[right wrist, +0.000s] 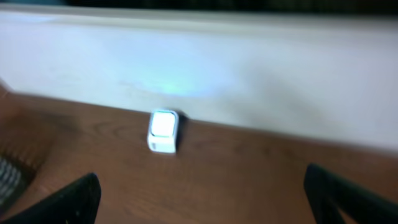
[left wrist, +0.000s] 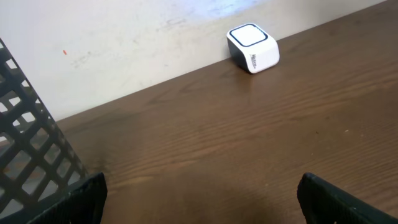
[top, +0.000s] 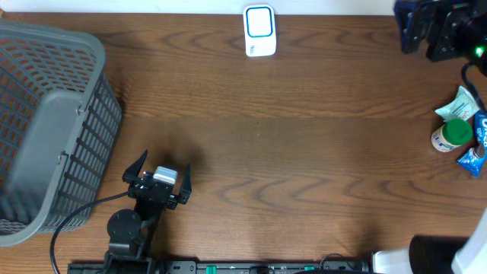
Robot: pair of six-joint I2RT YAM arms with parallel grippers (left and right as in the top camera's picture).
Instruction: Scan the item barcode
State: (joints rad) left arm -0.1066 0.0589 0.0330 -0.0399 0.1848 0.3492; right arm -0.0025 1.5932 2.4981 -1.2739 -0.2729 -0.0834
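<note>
Items [top: 459, 135] cluster at three o'clock on the table [top: 319, 160] — well apart from the spread left hand [top: 158, 176], likely nearer the right hand [right wrist: 202, 199], also spread, empty. Scanner [top: 259, 31] sits at twelve.

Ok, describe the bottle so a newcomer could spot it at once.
Go to the right edge of the brown table, where a small cluster of groceries sits. The bottle is on the cluster's left side, flanked by a pale teal packet and blue packets. It alone has a white body and a green cap.
</note>
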